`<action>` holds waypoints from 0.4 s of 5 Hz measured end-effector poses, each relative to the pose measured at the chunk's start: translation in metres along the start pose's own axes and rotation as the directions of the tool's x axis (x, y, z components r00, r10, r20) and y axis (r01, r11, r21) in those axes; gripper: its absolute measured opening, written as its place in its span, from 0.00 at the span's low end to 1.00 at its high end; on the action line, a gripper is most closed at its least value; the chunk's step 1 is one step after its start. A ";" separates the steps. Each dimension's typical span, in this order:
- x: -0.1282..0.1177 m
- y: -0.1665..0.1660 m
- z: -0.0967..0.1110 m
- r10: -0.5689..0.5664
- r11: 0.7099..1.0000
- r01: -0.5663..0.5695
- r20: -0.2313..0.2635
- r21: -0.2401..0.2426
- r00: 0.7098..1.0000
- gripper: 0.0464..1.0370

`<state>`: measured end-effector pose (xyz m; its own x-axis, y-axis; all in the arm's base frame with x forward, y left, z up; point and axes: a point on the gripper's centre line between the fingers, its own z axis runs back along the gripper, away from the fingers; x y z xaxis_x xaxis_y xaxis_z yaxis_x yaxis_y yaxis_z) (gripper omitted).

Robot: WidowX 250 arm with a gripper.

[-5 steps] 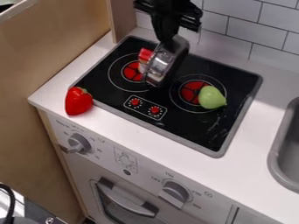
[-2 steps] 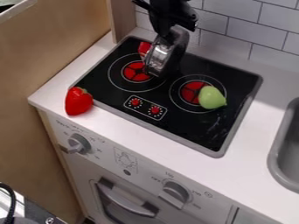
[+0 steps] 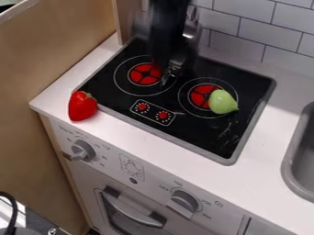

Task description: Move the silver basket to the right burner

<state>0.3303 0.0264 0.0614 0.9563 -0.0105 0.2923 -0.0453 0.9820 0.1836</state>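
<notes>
Camera view: black gripper (image 3: 160, 59) hangs over the back of the black cooktop (image 3: 239, 121), blurred, the arm above it coming in from the top edge.
Claw: blurred and dark against the cooktop — cannot tell whether it is spread, pressed together or pinching something.
Silver basket: at the gripper's right side, partly hidden and blurred, its shiny metal (image 3: 178, 63) showing over the back of the cooktop, between the burners; not on the right burner. Whether it touches the cooktop, I cannot tell.
Left burner: red centre (image 3: 145, 74), just beside the gripper's lower end.
Right burner: red centre (image 3: 201, 96), partly covered by the green toy pear (image 3: 222, 102) — that lies over its right side.
Red toy pepper: on the white counter (image 3: 131, 129), by the cooktop's left corner (image 3: 83, 106).
Right edge: grey sink (image 3: 294, 176).
Back: white wall tiles (image 3: 264, 34).
</notes>
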 end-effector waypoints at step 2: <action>-0.002 -0.019 0.009 0.037 0.999 -0.037 -0.013 0.017 0.999 0.01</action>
<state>0.3265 0.0060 0.0660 0.9576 0.0281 0.2867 -0.0852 0.9783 0.1887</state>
